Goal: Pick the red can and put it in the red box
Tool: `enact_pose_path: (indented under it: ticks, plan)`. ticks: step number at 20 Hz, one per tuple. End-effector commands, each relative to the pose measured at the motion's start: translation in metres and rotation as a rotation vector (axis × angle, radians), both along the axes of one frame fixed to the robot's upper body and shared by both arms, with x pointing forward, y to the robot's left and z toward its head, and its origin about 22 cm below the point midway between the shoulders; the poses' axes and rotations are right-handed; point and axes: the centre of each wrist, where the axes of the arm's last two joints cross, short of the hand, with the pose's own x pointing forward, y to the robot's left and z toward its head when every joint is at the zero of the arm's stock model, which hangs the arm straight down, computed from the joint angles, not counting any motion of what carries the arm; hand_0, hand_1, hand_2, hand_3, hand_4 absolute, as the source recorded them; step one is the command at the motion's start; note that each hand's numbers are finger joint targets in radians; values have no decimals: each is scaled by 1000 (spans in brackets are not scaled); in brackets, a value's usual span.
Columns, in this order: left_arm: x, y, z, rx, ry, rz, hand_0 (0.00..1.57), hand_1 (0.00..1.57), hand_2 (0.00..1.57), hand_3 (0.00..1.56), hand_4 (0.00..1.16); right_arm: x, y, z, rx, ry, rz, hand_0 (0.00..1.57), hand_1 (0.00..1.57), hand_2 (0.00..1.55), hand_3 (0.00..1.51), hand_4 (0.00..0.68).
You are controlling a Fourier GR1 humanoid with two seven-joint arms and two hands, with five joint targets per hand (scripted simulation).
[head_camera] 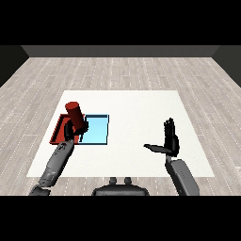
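My left hand [70,129] is curled round a dark red can [75,114], holding it tilted above the seam between the two trays. The red tray [58,132] lies at the table's left, partly hidden by the hand and can. Right beside it lies the light blue tray [96,130]. Over the right part of the table my right hand [171,140] is raised with straight fingers and the thumb stretched to the left, holding nothing.
The white table [136,113] spreads wide between the trays and my right hand. Its front edge runs beneath both forearms. Wooden floor surrounds it.
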Motion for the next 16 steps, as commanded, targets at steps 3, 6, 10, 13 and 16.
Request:
enact_pose_path:
  ticks: [3,6,10,13,16]
  plan:
    - [17,61,-3,72,135,119,1571,1571,1552,1473,1099,-5,-21,-20,-39,63,-77,0,0,0,0,0]
    - [27,75,-12,119,202,153,1571,1571,1550,1466,1092,9,-14,-14,-41,83,-83,0,0,0,0,0]
    - [42,65,-29,130,283,206,1571,1571,1564,1493,1058,29,-24,-15,-88,93,-94,0,0,0,0,0]
    - [45,68,-33,159,342,229,1571,1571,1533,1461,1034,34,-14,-23,-17,102,-58,0,0,0,0,0]
    - [41,73,-39,167,518,299,738,738,732,737,812,32,-23,-33,-15,127,-96,0,0,0,0,0]
